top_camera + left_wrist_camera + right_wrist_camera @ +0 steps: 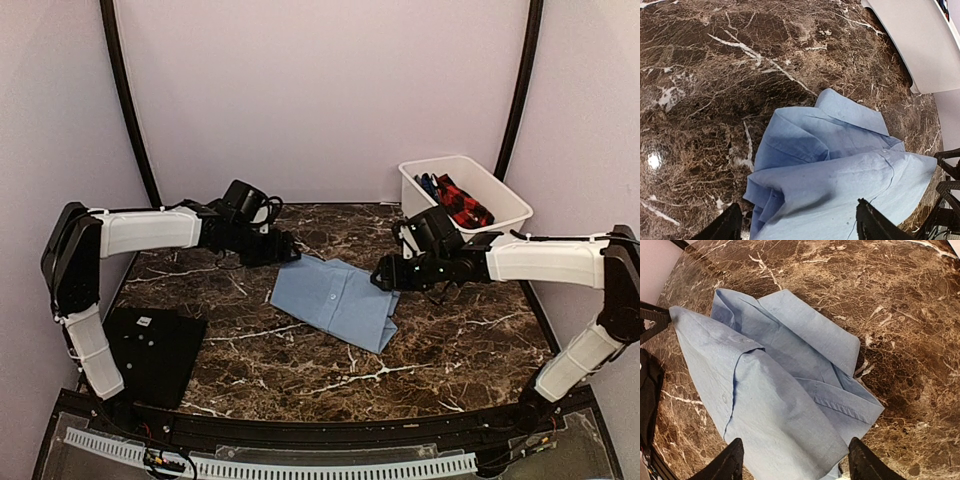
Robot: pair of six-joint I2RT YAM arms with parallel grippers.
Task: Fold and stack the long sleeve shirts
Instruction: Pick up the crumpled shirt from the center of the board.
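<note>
The left gripper (pixel 799 225) hangs low over the far-left corner of the light-blue shirt (pixel 335 300). Its fingers are spread wide with cloth running between them and nothing pinched, so it is open. The right gripper (pixel 797 460) is open too and straddles the far-right corner the same way.

The shirt lies mid-way across the marble table (pixel 300 375), doubled into a rough rectangle, its collar showing at one end beneath an upper layer. One gripper at each far corner looks deliberate. Taking both ends of one edge together would let the cloth travel level and land square rather than twist.

The black square mat (pixel 155 350) lies near-left, well apart from the shirt; I judge it the likely place for the stack. The white bin (pixel 505 220) at the far right keeps waiting garments off the working area.

Counted: two grippers; one shirt on the table; one mat; one bin. The bin holds one red-black checked shirt (pixel 463 203) and one dark blue garment (pixel 428 183) — anything beneath them cannot be told.
</note>
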